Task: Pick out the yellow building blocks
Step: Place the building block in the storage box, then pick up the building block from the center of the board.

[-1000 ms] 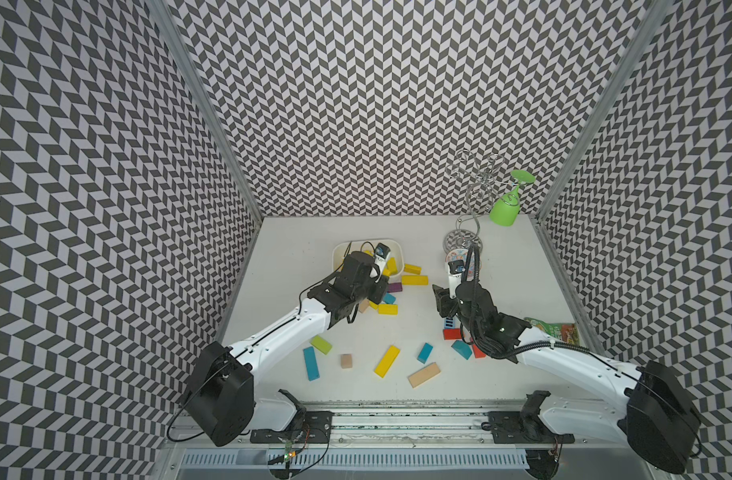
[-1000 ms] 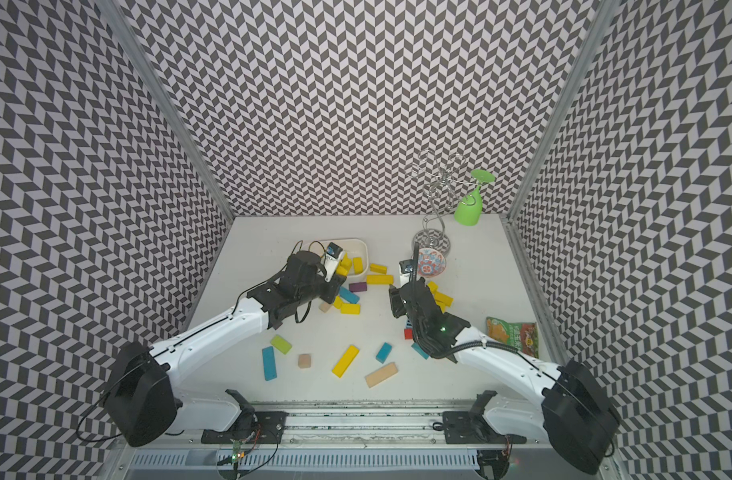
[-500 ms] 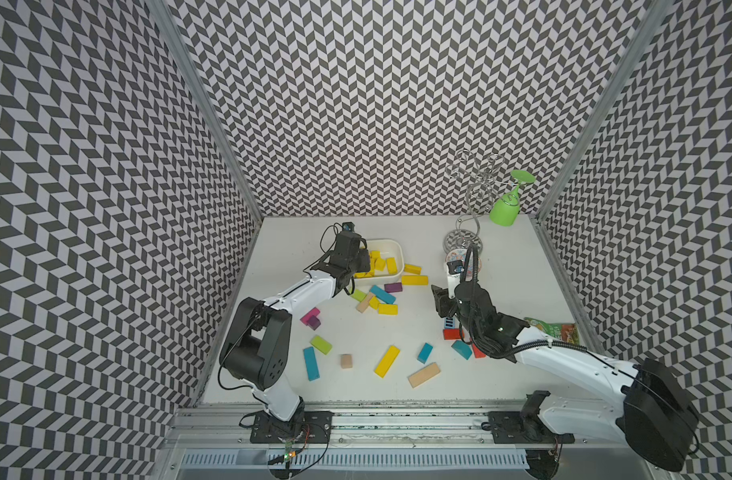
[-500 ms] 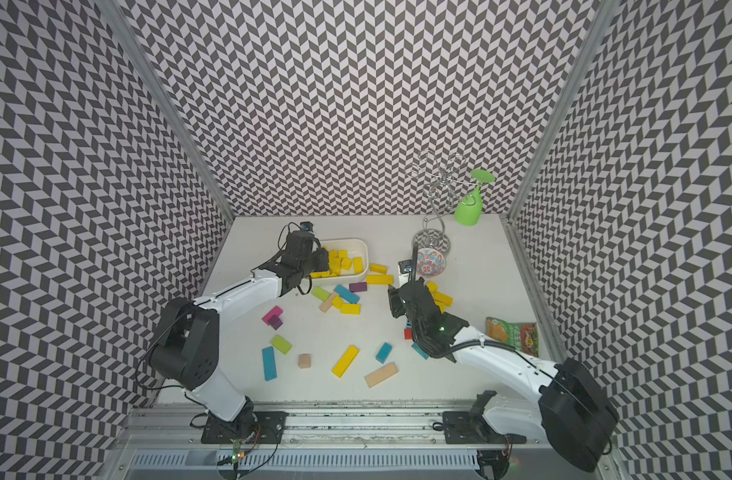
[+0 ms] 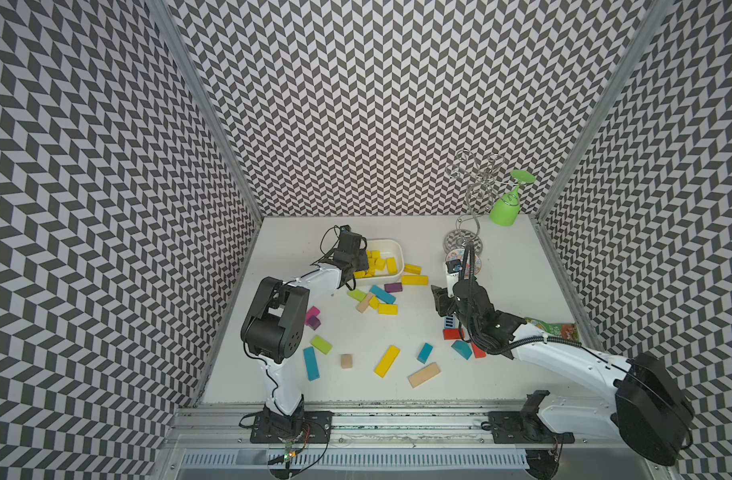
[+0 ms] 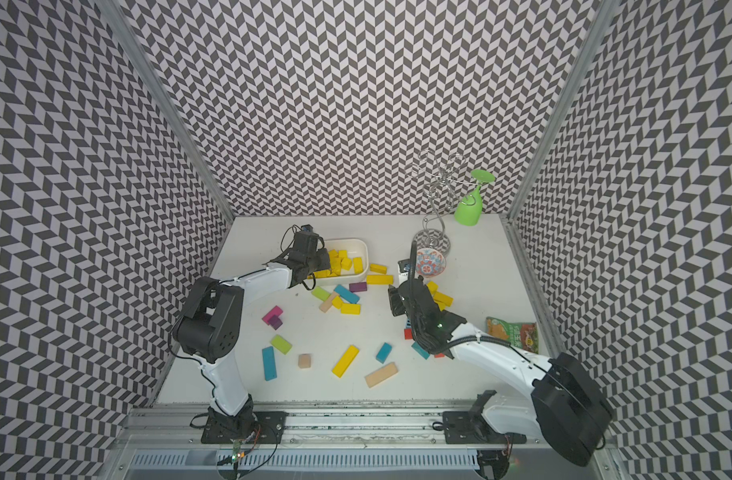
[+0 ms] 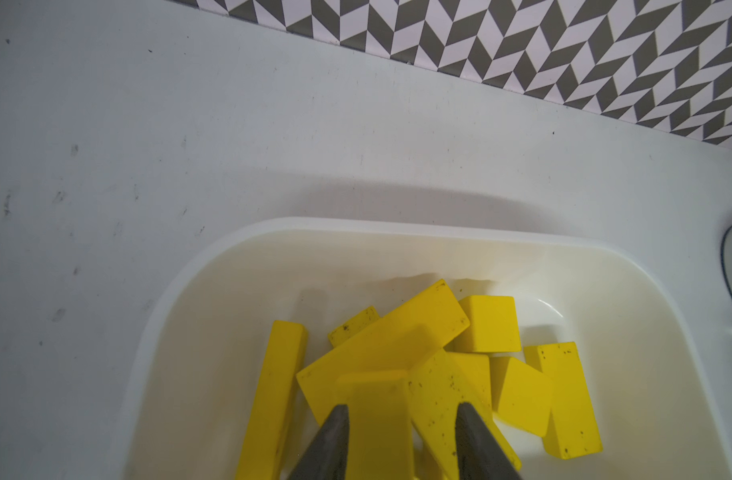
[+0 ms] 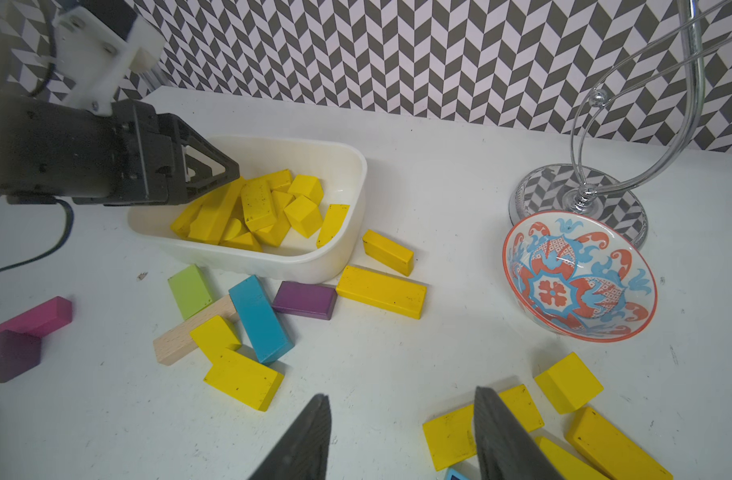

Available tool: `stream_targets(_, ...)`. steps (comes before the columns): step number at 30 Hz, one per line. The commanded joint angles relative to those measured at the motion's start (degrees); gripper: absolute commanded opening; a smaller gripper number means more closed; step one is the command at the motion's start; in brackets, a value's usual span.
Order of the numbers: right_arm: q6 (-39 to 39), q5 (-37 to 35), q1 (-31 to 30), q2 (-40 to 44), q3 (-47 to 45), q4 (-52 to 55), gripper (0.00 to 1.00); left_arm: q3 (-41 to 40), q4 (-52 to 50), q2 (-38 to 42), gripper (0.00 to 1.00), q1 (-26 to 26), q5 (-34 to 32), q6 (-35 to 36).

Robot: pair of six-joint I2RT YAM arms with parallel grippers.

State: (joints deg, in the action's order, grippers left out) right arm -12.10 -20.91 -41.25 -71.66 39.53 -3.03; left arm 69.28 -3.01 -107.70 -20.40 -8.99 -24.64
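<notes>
Two grippers, both with jaws parted. The left gripper is at lower centre of the left wrist frame, over the white tub. Its fingers straddle one yellow block lying on top of the heap. The jaws are wider than that block, with slack on one side, so it is loose, not clamped. More yellow building blocks are piled just past and beside the fingertips, all inside the tub.

In both top views the tub is at upper centre of the table. The gripper is at its left end and the heap is right of it.

The right gripper is at bottom centre of the right wrist frame, over the table with the end of a yellow brick showing between the jaws. One finger crosses in front of that brick; contact can't be told. A yellow cube and a yellow bar lie toward the lower right.

Loose yellows in a top view:
- Two flat bars just right of the tub.
- A short brick in the mixed cluster below the tub.
- A long bar at lower centre.

A second ago the left arm lay stretched low from the lower-left corner. Now its shoulder stands up at mid-left. Half a second ago the gripper was already over the tub's left end, nearly where it is now. The magenta and purple blocks, covered by the arm a second ago, now show. The right arm and the loose blocks are in the same places.
</notes>
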Motion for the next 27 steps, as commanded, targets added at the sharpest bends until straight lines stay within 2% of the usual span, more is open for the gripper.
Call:
stream_targets(1,-0.5,-0.1,0.4,-0.1,1.9,-1.6,0.56,1.7,1.6,0.4,0.53,0.6,0.8,0.2)
stream_targets(5,-1.6,-0.2,0.4,0.2,2.1,0.4,0.56,0.9,2.1,3.4,0.62,1.0,1.0,0.8)
stream_targets(9,-5.7,-1.3,0.4,-0.4,2.2,2.9,0.57,-1.3,3.4,10.1,0.65,1.1,0.5,1.3)
stream_targets(11,-10.6,-3.8,0.5,-1.5,2.2,3.9,0.57,-3.5,4.7,14.7,0.66,1.1,0.5,1.5)
stream_targets(13,-17.4,-5.6,1.0,-3.8,4.2,8.4,0.63,-6.1,5.8,19.4,0.65,1.1,0.5,1.5)
stream_targets(19,-32.6,-8.5,2.2,-14.0,10.4,19.1,0.64,-16.9,5.7,34.4,0.65,1.1,-1.0,-1.3)
stream_targets(27,-40.7,-7.6,4.8,-23.4,16.1,20.8,0.69,-28.5,1.2,48.9,0.65,1.1,-2.3,-5.9)
